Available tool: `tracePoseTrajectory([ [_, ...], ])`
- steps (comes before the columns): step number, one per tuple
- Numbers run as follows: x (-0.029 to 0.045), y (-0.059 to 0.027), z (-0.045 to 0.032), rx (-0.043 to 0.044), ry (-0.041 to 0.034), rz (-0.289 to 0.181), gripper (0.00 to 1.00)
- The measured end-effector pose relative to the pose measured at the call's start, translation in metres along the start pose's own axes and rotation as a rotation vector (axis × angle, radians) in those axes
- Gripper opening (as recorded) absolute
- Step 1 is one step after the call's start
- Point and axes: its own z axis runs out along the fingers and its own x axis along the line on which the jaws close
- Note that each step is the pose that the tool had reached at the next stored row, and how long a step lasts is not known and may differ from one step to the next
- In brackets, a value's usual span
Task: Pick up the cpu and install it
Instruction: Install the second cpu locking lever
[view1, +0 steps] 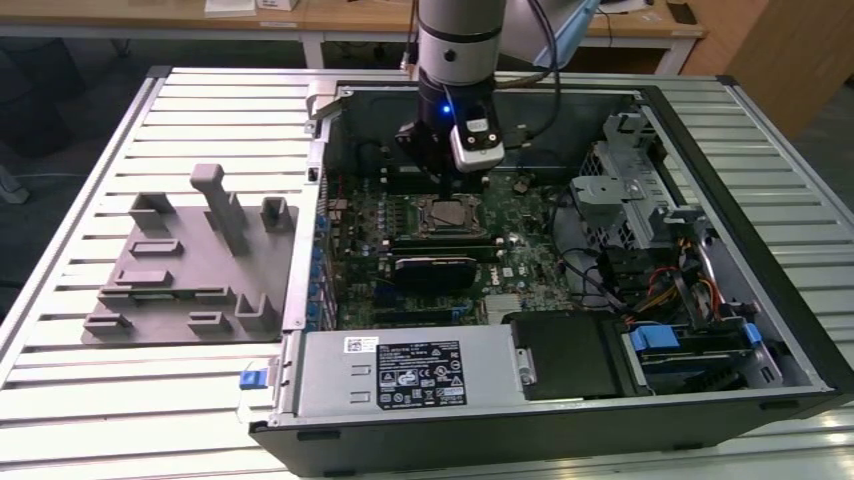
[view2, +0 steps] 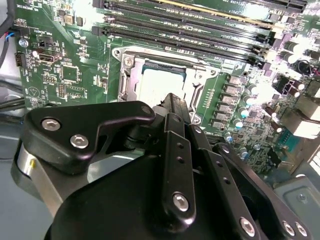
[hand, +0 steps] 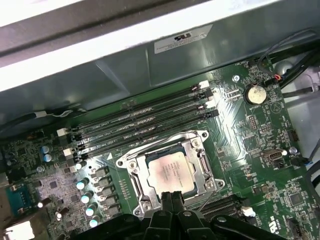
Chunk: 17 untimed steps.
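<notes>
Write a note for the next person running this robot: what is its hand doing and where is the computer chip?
Hand: fingertips pressed together, holding nothing, right above the socket.
Small flat square silvery cpu: lying inside the metal socket frame on the green motherboard, within the open computer case.
Done: chip is in the socket.
Left: whether the frame is latched down cannot be told.

Even overhead light brightens the slatted surface (view1: 80, 400); the open computer case (view1: 561, 420) is dimmer inside. In both wrist views glare whitens the motherboard (view2: 60, 75), and the near hand (view2: 172, 107) looks soft.
</notes>
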Motion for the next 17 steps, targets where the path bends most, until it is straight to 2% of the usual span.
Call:
tracePoseTrajectory([
  [8, -0.0003, -0.0005, -0.0033, -0.0002, 0.0002, 0.0, 0.11],
  [17, -0.0035, -0.0095, -0.0027, -0.0005, 0.0003, -0.01, 0.11],
])
